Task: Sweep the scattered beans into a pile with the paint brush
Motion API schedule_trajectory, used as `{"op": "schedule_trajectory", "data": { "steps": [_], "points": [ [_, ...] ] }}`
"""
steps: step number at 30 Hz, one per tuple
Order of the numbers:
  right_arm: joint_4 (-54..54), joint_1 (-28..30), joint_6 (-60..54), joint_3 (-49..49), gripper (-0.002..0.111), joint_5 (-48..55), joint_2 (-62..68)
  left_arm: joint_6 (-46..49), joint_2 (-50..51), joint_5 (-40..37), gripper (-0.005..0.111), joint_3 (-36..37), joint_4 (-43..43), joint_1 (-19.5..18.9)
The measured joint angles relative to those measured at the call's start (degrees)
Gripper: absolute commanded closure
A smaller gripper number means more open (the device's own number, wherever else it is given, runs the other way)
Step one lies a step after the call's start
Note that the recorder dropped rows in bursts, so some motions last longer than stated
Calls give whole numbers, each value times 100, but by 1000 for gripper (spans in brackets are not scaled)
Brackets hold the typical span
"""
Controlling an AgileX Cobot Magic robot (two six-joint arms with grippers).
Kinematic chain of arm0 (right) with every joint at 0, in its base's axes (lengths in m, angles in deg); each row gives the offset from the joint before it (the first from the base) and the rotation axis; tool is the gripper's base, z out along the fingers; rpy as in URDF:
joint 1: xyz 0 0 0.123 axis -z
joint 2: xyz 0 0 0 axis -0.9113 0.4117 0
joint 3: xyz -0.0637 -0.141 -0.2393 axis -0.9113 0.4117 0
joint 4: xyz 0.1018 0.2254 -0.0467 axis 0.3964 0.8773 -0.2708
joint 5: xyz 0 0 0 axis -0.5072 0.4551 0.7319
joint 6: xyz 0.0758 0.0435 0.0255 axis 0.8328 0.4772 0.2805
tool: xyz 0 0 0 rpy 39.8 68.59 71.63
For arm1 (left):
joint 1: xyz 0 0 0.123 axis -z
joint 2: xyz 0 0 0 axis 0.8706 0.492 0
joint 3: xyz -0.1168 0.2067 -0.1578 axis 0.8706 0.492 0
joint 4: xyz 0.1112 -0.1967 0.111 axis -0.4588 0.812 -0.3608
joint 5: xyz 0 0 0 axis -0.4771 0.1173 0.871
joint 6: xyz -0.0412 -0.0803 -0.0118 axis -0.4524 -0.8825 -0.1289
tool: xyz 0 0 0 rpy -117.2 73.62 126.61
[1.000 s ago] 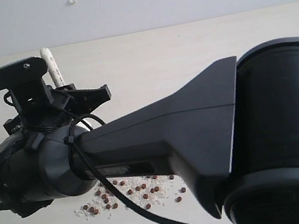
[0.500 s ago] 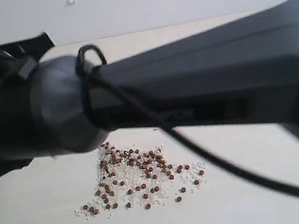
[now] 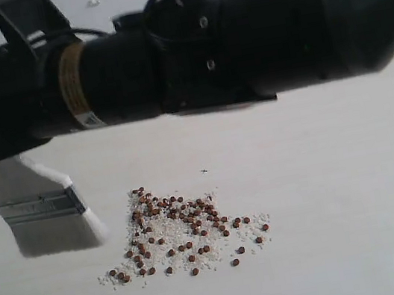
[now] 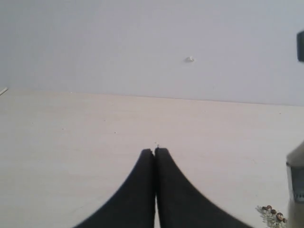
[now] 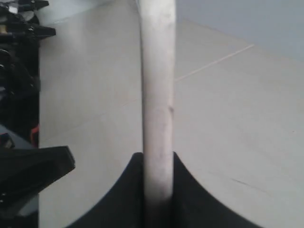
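In the exterior view, my right arm (image 3: 239,34) has swung across and lifted the paint brush (image 3: 41,211). Its bristles now sit above the bench (image 3: 337,169), just beside the beans (image 3: 183,225) on the side toward the left edge. The patch looks unmoved, so I judge I'm between strokes. In the left wrist view, the left gripper (image 4: 155,153) is pinched closed on nothing. In the right wrist view, the right gripper (image 5: 158,164) is clamped on the brush handle.
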Motion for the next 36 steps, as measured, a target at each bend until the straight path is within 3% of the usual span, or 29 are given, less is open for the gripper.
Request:
{"op": "schedule_trajectory", "data": {
  "steps": [1,2,3,6,12,20,29,36],
  "points": [
    [1612,5,-1279,536,108,-794,29,0,0,0,107,0,0,0],
    [2258,-24,-1725,756,108,-1274,57,0,0,0,107,0,0,0],
    [3768,-144,-2627,1283,108,-2230,152,0,0,0,107,0,0,0],
    [5465,-435,-3607,1821,108,-3094,320,0,0,0,107,0,0,0],
    [8632,-1426,-5600,2031,108,-3781,866,0,0,0,107,0,0,0],
    [9822,-1812,-5685,2031,108,-3631,1334,0,0,0,107,0,0,0],
    [10951,-1812,-7404,2031,108,-3672,1334,0,0,0,107,0,0,0],
    [11157,-1812,-8127,2031,108,-4025,1334,0,0,0,107,0,0,0]
  ]
}}
